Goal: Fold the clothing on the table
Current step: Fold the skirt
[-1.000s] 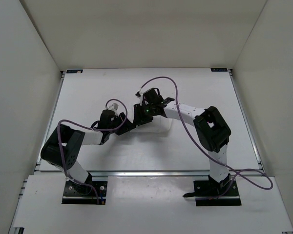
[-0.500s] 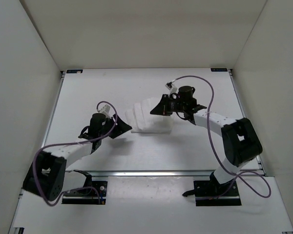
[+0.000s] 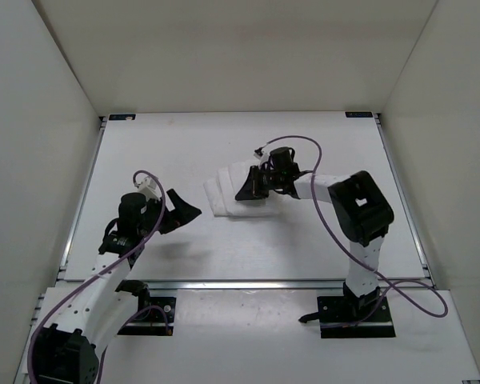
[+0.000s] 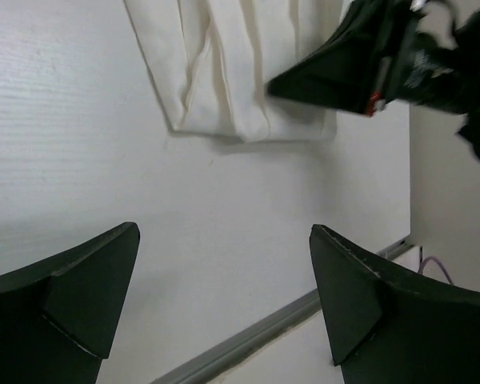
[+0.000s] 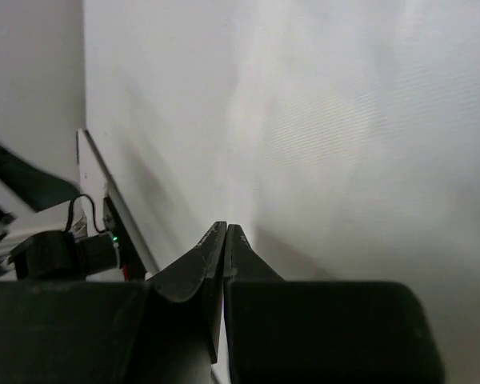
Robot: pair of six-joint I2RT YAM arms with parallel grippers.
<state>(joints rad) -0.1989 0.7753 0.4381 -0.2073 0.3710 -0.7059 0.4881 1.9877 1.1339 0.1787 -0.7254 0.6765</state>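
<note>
White walls (image 3: 240, 56) are boxing in the matte table (image 3: 144, 152), and things are changing fast. The left gripper (image 3: 182, 212) is backing away from the clothing (image 3: 224, 198) and is now sitting well apart on its near-left side, fingers spread wide with nothing between them. A second ago both arms were crowding over the garment; now it is lying as a compact folded bundle around the table's middle. The right gripper (image 3: 244, 190) is hanging over the clothing's right half with its fingers pinched tight together, and no fabric is showing between them. That is looking like a fold just released, with perhaps some tidying left. Thin metal rails (image 3: 248, 282) are edging the table.
</note>
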